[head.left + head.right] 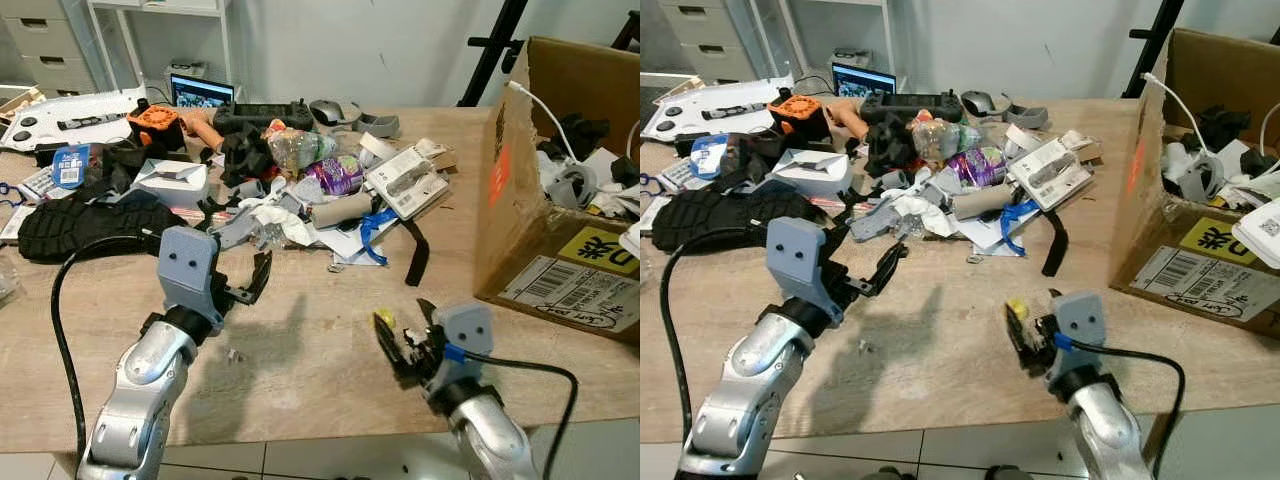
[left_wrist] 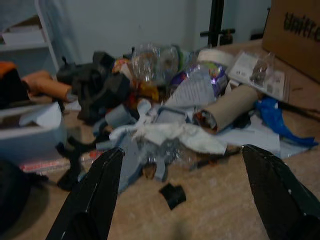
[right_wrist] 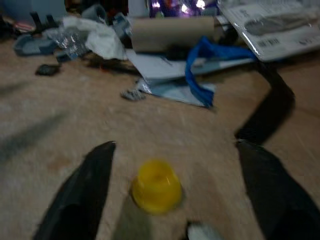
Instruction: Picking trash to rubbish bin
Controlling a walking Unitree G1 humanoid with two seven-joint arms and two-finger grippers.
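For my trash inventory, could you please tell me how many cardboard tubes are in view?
1. A cardboard tube lies on its side in the clutter pile on the table, beside the blue strap. Others may be buried.

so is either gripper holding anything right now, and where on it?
Nothing held. The right gripper is open, its fingers either side of a small yellow cap on the table, not closed on it. The left gripper is open, facing the trash pile.

Readable markings on the cardboard box

The cardboard box (image 2: 295, 35) is showing dark printed letters reading roughly "Unitre", cut off at the frame edge; its yellow label (image 1: 600, 250) is carrying large black characters, and its white barcode sticker (image 1: 570, 292) is carrying print too small to read.
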